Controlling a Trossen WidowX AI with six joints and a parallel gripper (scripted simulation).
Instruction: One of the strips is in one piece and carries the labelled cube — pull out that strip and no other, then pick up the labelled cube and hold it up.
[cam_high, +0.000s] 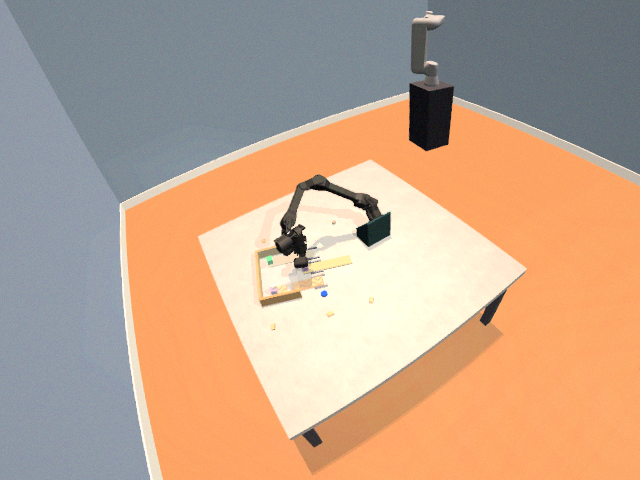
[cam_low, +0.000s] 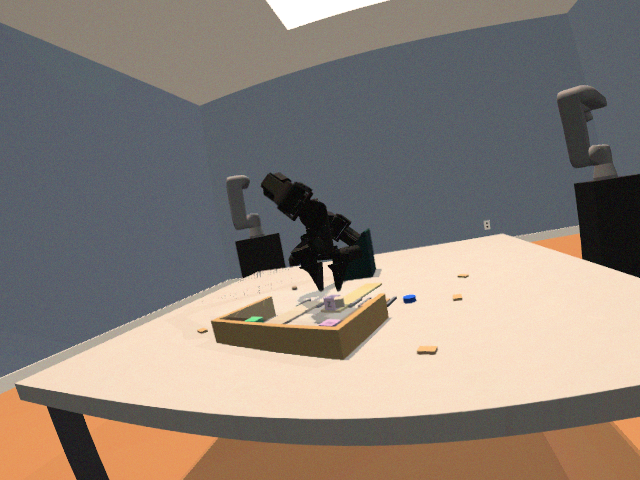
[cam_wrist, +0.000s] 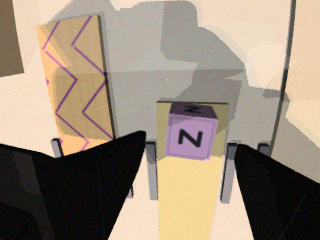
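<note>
My gripper (cam_low: 329, 287) (cam_wrist: 191, 144) is part-way open and empty, above the purple labelled cube (cam_high: 305, 268) (cam_low: 333, 303) (cam_wrist: 189, 137), with a fingertip to each side of it in the wrist view. The cube bears a dark letter and sits on the inner end of the plain yellow strip (cam_high: 338, 262) (cam_low: 363, 292) (cam_wrist: 184, 205), which sticks out past the rails. A zigzag-patterned strip (cam_high: 317, 281) (cam_wrist: 75, 100) lies beside it; a gap shows between its pieces. Another purple cube (cam_high: 273, 290) (cam_low: 329, 322) and a green cube (cam_high: 269, 259) (cam_low: 254, 319) are by the tray's far wall.
A wooden-walled tray (cam_high: 281, 298) (cam_low: 279, 336) surrounds the strips' inner ends. Thin grey rails (cam_wrist: 152, 172) flank the strips. A blue disc (cam_high: 324, 293) (cam_low: 409, 298) and several small tan blocks (cam_high: 330, 314) (cam_low: 427, 349) lie outside. A dark green panel (cam_high: 378, 229) stands by the arm's base.
</note>
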